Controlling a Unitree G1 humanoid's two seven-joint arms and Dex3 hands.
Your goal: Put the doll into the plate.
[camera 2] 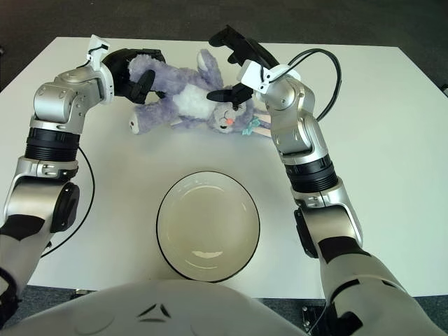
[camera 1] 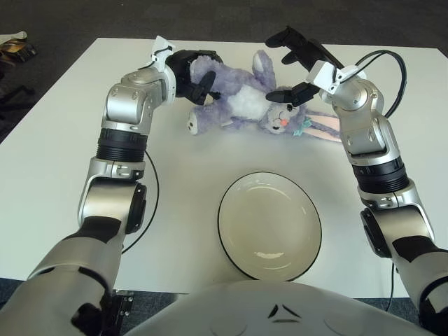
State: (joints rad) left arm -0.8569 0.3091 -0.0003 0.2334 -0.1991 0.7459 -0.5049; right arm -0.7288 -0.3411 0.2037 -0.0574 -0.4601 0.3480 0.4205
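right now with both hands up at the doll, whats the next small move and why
Probably close the right hand on the doll's head. Its fingers are spread, one above the head and one touching near the face, so it holds nothing yet. The left hand is already curled around one leg, and the plate sits empty nearer the robot, so a lift needs that second grip first.

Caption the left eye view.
Left hand closed on, right hand part open over, purple plush bunny doll beyond black-rimmed cream plate.

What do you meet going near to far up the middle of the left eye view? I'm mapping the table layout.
Plate → bare table → doll, with the left hand at its legs and the right hand over its head.
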